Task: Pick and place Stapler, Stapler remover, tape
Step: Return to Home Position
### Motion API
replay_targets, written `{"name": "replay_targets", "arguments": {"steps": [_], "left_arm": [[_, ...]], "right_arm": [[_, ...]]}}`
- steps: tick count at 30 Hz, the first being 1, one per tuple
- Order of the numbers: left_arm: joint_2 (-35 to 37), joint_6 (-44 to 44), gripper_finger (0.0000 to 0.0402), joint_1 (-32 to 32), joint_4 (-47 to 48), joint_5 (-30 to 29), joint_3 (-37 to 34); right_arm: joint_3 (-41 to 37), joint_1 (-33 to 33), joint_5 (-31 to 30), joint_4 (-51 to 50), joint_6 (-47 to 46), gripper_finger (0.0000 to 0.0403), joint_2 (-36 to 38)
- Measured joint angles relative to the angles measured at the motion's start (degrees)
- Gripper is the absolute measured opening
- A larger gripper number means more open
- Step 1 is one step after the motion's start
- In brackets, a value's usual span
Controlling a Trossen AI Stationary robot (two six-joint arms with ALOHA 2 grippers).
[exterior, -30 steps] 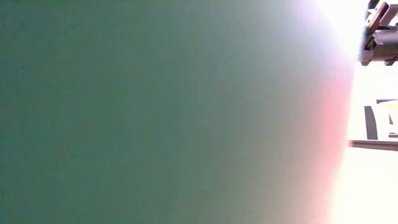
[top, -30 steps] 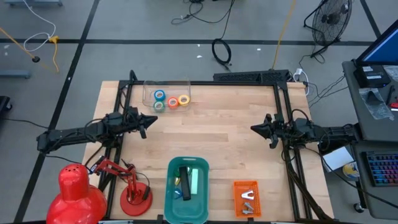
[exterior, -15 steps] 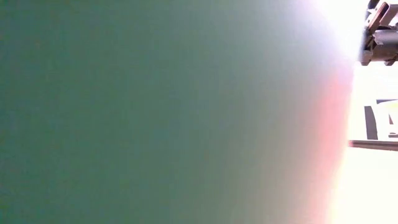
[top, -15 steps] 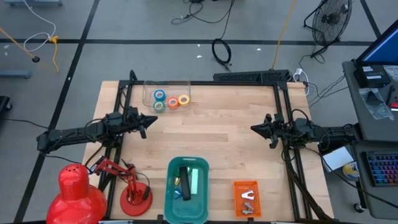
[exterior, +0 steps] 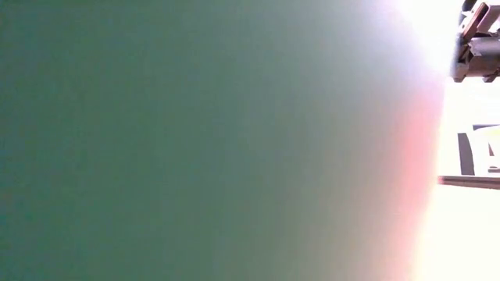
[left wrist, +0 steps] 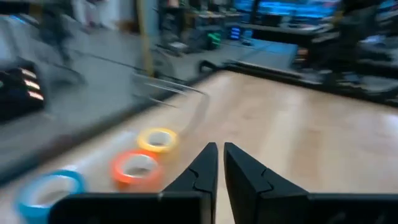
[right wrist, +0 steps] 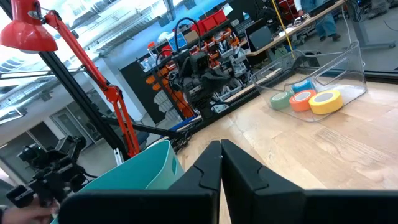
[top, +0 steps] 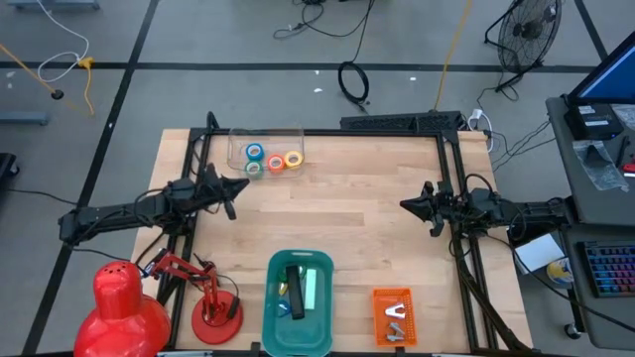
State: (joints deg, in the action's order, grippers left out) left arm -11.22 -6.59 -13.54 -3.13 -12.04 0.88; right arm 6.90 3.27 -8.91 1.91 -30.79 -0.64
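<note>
- Tape rolls (top: 270, 159) lie together inside the clear bin (top: 266, 130) at the table's (top: 337, 218) far left corner.
- Left pincer (top: 236, 190) and right pincer (top: 405, 205) hang clenched, empty, at opposite sides.
- Sorting looks finished; next likely parks both arms.

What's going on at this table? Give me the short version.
Nothing is being handled right now. The left gripper and right gripper are both shut and empty, each arm parked at its own side of the table. The four tape rolls lie in the transparent bin at one edge. The green bin and orange bin stand along the opposite edge, each with items inside.
</note>
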Motion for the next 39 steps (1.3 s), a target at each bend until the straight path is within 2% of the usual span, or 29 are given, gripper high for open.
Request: {"name": "replay_targets", "arguments": {"steps": [4,12,15,19,21,25,39], "left_arm": [[-0.11,2.67,0.0031,0.00,-1.45,-3.64,-0.06],[-0.07,3.81,0.0031,0.00,-1.22,-3.78,-0.06],[-0.07,3.23,0.0031,0.01,0.11,-0.41,0.01],[-0.09,5.79,0.0031,0.07,1.82,12.05,0.06],[-0.13,5.65,0.0031,0.11,1.96,15.81,0.02],[-0.13,1.96,0.0031,0.11,1.36,16.51,0.00],[-0.13,1.60,0.0031,0.11,-0.88,16.51,0.00]], "right_arm": [[0.00,-0.01,0.00,0.00,0.00,0.0004,-0.01],[0.00,-0.02,0.00,0.00,0.00,0.0002,0.00],[0.00,-0.02,0.00,0.00,0.00,0.0004,0.00],[0.00,0.00,0.00,0.00,0.00,0.0002,0.00],[0.00,0.00,0.00,0.00,0.00,0.0002,0.00],[-0.02,-0.01,0.00,0.00,-0.01,0.0004,0.00],[-0.02,-0.02,0.00,0.00,0.00,0.0002,0.00]]}}
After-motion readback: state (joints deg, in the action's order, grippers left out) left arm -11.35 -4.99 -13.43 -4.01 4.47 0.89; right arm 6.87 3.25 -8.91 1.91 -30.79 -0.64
